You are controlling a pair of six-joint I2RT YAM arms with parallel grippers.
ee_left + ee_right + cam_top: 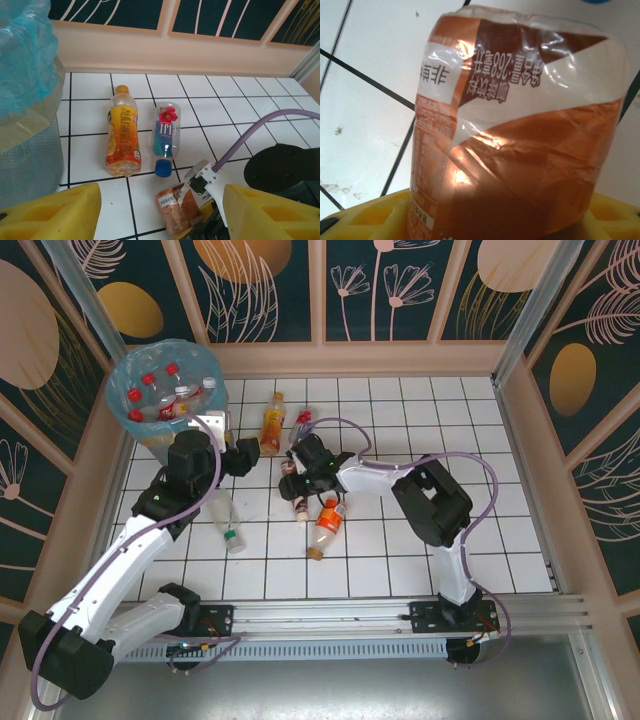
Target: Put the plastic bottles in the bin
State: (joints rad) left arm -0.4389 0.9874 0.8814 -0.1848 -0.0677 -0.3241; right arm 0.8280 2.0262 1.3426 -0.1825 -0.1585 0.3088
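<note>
While bin (118, 400) holds several red-capped bottles (165, 390), left tool (161, 192) apart, empty; right tool (490, 220) around copper-label bottle (520, 125), grip unclear

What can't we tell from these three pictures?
- Right wrist view: cap and base of the brown-labelled bottle, cut off by the edges.
- Same view: whether the right gripper grips it; its pads are mostly cut off below.
- Top view: bottles deep in the bin, hidden by the bag and upper bottles.

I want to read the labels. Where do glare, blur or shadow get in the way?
Right wrist: bright glare streaks across the crinkled label of the brown bottle, upper print still legible. Left wrist: evenly lit, orange bottle and blue-capped bottle sharp. Top external: soft shadows, labels too small.
</note>
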